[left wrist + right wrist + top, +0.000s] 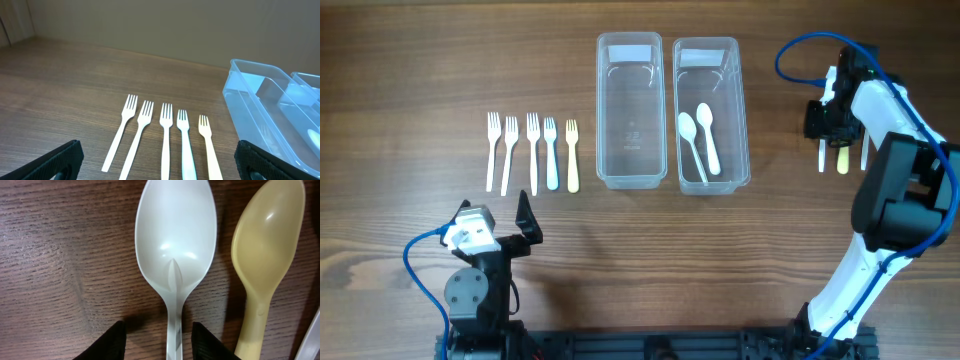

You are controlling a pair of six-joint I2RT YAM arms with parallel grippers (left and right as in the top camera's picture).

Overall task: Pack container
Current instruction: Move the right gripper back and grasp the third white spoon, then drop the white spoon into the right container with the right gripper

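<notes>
Overhead: the right-hand clear rectangular plastic container holds two white plastic spoons. A matching clear container sits just beside it. The right gripper is low over the table, right of both.

Left wrist: the left gripper is spread wide, facing five pale plastic forks.

Right wrist: the fingers are parted, straddling the handle of a loose white plastic spoon. A cream plastic spoon lies alongside.

Three views: one fixed overhead, one on each wrist.
The overhead looks straight down on the whole counter. The left wrist view sits low, facing across the row of forks, which the overhead shares. The right wrist view looks down, very close, on a white spoon and a yellow spoon.
</notes>
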